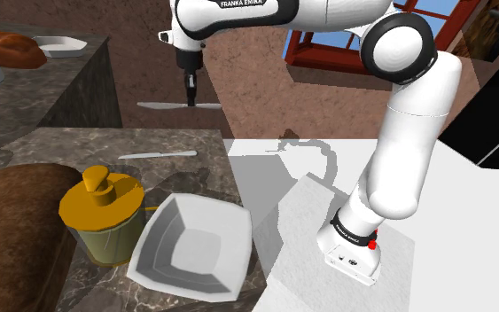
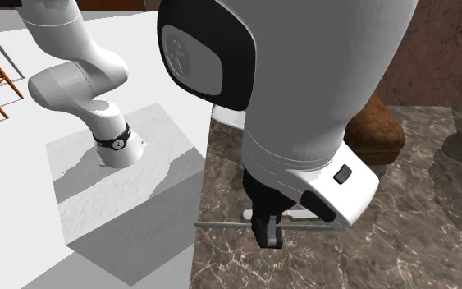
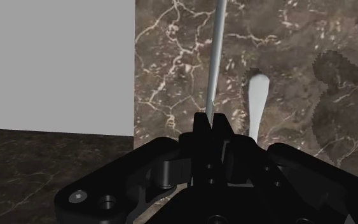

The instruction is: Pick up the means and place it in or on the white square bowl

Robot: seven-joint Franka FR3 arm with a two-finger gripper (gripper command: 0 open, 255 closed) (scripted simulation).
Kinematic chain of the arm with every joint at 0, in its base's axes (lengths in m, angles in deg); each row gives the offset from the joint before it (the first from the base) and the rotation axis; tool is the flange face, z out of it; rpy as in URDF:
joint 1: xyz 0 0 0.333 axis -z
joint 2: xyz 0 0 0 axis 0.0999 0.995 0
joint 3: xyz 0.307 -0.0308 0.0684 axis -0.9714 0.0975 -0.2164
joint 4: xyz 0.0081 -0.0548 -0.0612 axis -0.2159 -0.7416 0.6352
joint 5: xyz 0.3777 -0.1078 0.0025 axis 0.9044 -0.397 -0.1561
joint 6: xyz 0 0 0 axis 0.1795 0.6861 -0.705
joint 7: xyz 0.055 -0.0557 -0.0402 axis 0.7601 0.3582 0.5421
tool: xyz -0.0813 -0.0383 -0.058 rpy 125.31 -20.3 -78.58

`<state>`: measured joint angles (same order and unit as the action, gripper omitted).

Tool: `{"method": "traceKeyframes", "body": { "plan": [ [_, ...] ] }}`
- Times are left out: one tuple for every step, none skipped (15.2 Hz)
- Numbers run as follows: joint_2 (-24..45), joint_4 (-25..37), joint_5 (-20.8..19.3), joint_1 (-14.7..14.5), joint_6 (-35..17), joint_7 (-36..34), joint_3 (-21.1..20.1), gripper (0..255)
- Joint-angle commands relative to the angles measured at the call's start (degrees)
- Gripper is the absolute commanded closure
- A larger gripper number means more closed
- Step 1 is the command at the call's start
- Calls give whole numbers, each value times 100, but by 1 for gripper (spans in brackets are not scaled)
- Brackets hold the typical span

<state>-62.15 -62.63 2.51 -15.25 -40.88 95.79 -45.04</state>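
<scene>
The pick-up part looks done. The gripper [image 1: 190, 99] is clamped narrowly on a thin grey utensil [image 1: 163, 105], holding it near its middle so that it sticks out level to both sides of the fingers. In the shoulder view it hangs in the upper middle of the frame, in front of the brown wall and above the far part of the marble counter [image 1: 43, 151], so it appears to be clear of the surface. The wrist view shows the same grip: the gripper [image 3: 210, 121] is pinched on the utensil [image 3: 217, 57], whose grey shaft runs away from the fingertips over the marble [image 3: 171, 63]. In the second exterior view the gripper [image 2: 267, 234] sits low in the middle of the frame with the utensil [image 2: 221, 223] crossing it.

A second pale utensil [image 1: 157, 155] lies flat on the counter below the held one, and it also shows beside the fingers in the wrist view [image 3: 258, 102].

What is left is the carry and the release. The white square bowl [image 1: 205, 203] is empty and sits in the lower middle of the shoulder view, just beside a yellow-lidded jar [image 1: 101, 199] and well apart from the gripper. The arm needs to bring the utensil over the bowl, lower it, and let go.
</scene>
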Motion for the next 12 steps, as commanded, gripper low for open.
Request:
{"method": "traceKeyframes", "body": {
  "plan": [
    [-28, 57, 3, -1, 87, 2, -1, 255],
    [-194, -166, 11, -52, 34, -88, -37, 255],
    [-356, -378, 20, -103, -15, -178, -74, 255],
    [-512, -580, 31, -155, -58, -270, -113, 255],
    [-663, -772, 44, -206, -96, -363, -154, 255],
    [-809, -954, 58, -258, -129, -457, -197, 255],
    [-951, -1127, 74, -311, -159, -552, -241, 255],
    [-1088, -1292, 91, -364, -184, -648, -287, 255],
    [-1221, -1448, 111, -417, -206, -745, -335, 255],
    [-1350, -1596, 132, -470, -224, -843, -385, 255],
    [-1474, -1737, 155, -524, -240, -943, -437, 255],
    [-1594, -1870, 180, -579, -252, -1043, -491, 255]
  ]
}}
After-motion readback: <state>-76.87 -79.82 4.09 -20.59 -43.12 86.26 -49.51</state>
